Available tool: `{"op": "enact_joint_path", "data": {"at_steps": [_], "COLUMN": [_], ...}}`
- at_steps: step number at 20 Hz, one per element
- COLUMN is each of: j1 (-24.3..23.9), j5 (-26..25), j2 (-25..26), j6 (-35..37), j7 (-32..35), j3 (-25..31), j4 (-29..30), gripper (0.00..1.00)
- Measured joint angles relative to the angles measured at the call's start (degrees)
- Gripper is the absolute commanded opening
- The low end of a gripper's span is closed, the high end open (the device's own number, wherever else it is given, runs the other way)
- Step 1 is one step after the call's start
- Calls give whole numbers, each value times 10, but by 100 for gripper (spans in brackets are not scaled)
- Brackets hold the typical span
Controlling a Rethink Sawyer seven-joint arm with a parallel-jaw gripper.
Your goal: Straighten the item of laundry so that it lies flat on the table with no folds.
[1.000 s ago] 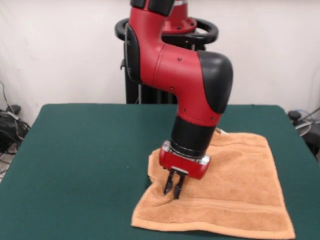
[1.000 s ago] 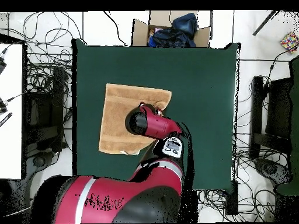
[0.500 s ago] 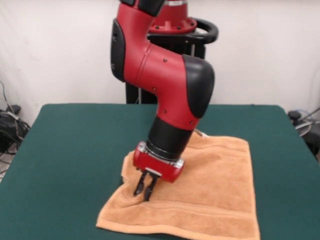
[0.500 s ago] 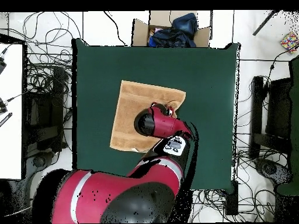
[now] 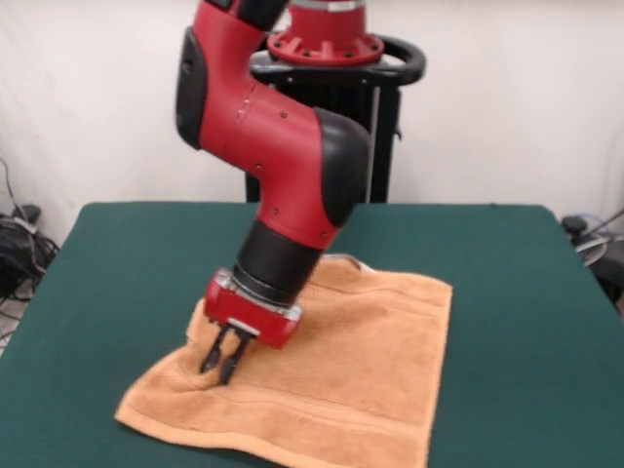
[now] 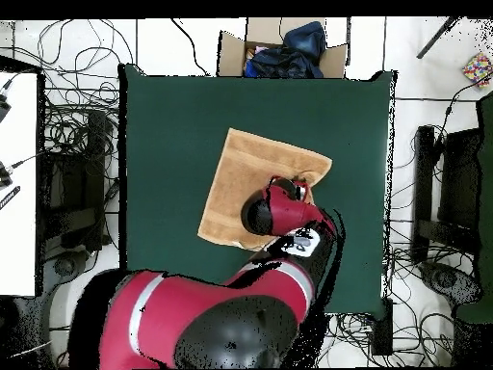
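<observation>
Cables [image 5: 18, 244] trail on the floor past the 9 o'clock edge of the large rectangular table with the dark green felt-like top [image 5: 117, 283] in the front view. Moving right, the small, roughly square orange-tan terry-cloth towel with woven border bands [image 5: 361, 370] lies at about 6 o'clock on that table, spread wide but turned at an angle to the table's edges, its nearest border band running along its 6 o'clock side. The red and black arm's gripper [image 5: 220, 368] presses down on the towel near the 9 o'clock corner, its two black fingers drawn close together with a small ridge of pile bunched round the tips; it appears clamped on that pinch of cloth, though this is a judgement from the puckering. The step in hand looks like dragging or tugging a held part of the towel to slide the whole towel toward 9 o'clock. The next move would call for a release without lifting the cloth into a new fold, then a check of the corner hidden behind the arm. Farther right the towel lies smooth to its 3 o'clock edge. No brand, label or writing can be read, but a white tag shows at the towel's far edge.
</observation>
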Motion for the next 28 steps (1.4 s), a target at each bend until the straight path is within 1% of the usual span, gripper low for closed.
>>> {"op": "enact_joint_path", "data": {"at_steps": [3,4,6,8,9,12,13,14,15,16,17,21,24,28], "j1": [-27,-50,-78,-123,-162,-228,-237,-266,-283,-289,-309,-361,-385,-399], "j5": [-25,-39,-54,-74,-91,-119,-123,-136,-144,-146,-155,-175,-187,-201], "j2": [-4,-9,-17,-33,-46,-69,-72,-83,-89,-92,-100,-115,-122,-127], "j6": [-2,-1,4,14,27,58,62,80,91,94,106,129,132,131], "j7": [0,0,0,0,0,0,0,-2,-3,-4,-6,-10,-10,-10], "j3": [1,7,17,39,58,96,102,123,137,143,164,216,240,256], "j4": [4,7,12,20,26,36,38,42,44,45,48,57,65,71], "gripper": [0,0,0,0,0,0,0,0,0,0,0,0,0,0]}}
